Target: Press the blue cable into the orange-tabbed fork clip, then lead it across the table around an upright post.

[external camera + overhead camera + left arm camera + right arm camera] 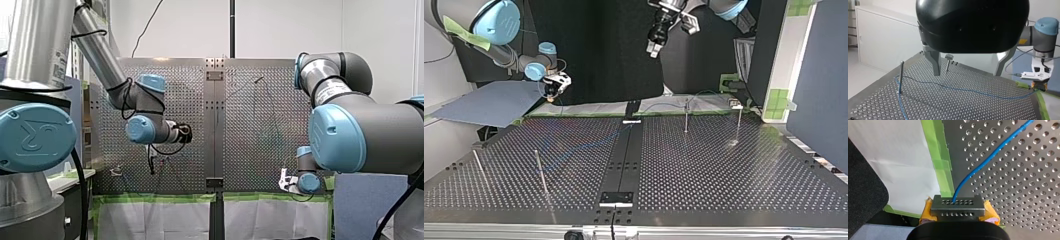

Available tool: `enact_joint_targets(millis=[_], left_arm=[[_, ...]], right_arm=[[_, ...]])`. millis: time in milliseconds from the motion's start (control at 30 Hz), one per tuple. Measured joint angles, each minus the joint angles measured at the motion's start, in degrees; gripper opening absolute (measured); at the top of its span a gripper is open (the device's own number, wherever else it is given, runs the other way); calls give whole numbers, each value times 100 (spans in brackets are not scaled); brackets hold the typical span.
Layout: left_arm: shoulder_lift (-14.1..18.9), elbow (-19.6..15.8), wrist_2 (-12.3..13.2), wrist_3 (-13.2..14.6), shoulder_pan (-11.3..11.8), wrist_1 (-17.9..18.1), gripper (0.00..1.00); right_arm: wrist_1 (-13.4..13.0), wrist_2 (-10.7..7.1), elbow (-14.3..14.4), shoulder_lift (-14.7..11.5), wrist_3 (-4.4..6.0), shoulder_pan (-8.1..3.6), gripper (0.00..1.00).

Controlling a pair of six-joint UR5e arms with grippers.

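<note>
The thin blue cable lies on the perforated table, bends round an upright post and runs on to my right gripper at the table's edge. My right gripper has yellow pads and is shut on a small perforated metal block, from which the blue cable comes out. My left gripper hangs open and empty well above the cable, its metal fingers wide apart. A small clip stands at the top view's far right; whether the cable sits in it is unclear.
A post with a flat head stands beyond the left gripper's fingers. Two more posts rise at the top view's right, and a thin rod at its left. Green tape lines the table's edge.
</note>
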Motion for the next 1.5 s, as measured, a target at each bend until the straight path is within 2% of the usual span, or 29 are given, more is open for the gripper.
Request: enact_joint_targets(millis=[300,467,733,900,1200,1500], left_arm=[[-495,32,31,0,17,523,100],[-567,37,28,39,19,791,100],[-579,37,13,61,34,1068,100],[-582,34,-40,50,62,1021,100],[-581,34,-334,104,102,602,100],[-580,32,-368,118,106,459,100]], right_arm=[[-6,-154,-26,-27,2,-22,0],[-19,-253,-42,-87,9,-43,0],[-14,-362,-43,-353,34,-50,0],[4,-344,-43,-389,95,-50,0],[18,-337,-40,-393,116,-15,0],[39,-306,-39,-392,147,11,0]])
